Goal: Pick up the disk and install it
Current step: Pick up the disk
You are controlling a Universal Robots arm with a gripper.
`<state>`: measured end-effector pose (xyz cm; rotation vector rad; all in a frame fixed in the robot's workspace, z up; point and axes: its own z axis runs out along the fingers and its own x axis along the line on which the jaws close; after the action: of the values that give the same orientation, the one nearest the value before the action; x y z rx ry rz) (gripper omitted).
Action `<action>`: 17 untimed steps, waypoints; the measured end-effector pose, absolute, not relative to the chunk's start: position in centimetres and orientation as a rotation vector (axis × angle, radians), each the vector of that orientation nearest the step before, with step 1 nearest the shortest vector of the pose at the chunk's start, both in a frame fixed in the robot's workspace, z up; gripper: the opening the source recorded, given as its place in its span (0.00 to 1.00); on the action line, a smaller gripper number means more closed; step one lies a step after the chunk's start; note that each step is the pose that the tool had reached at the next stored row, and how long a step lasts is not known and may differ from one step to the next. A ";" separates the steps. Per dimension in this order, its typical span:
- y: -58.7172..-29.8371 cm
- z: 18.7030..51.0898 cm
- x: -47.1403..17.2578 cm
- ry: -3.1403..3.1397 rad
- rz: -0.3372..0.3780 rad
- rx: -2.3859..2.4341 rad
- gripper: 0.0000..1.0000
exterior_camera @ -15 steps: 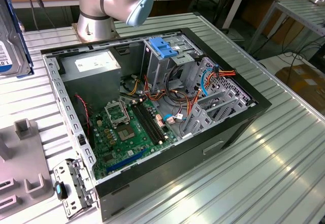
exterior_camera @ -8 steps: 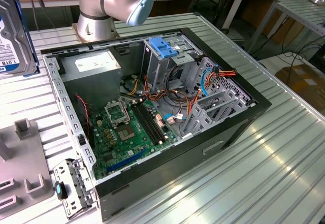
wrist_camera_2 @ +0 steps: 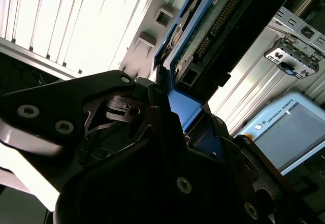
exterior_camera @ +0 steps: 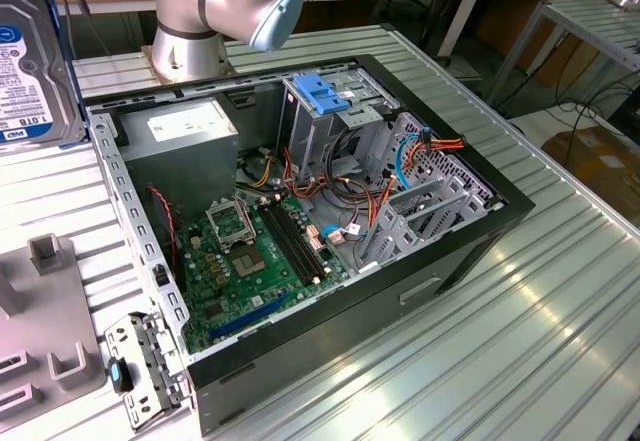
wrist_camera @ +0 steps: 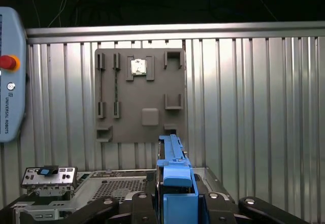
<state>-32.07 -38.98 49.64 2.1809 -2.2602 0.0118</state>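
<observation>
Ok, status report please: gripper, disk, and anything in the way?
Gripper shut on the disk. Disk aloft at the exterior view's left, outside the computer case. Case wall between disk and drive cage.

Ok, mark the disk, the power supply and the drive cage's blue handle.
the disk [exterior_camera: 30, 76]: exterior view, on its white label.
the power supply [exterior_camera: 185, 123]: exterior view, on its white sticker.
the blue handle [exterior_camera: 322, 91]: exterior view, on its flat middle.
</observation>
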 end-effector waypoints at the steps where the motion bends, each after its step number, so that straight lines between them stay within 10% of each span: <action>1: -39.0 49.6 -32.0 -2.260 0.012 2.181 0.37; 17: -39.0 49.6 -30.1 -2.259 0.013 2.180 0.37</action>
<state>-30.08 -39.04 49.58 2.1802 -2.2595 0.0134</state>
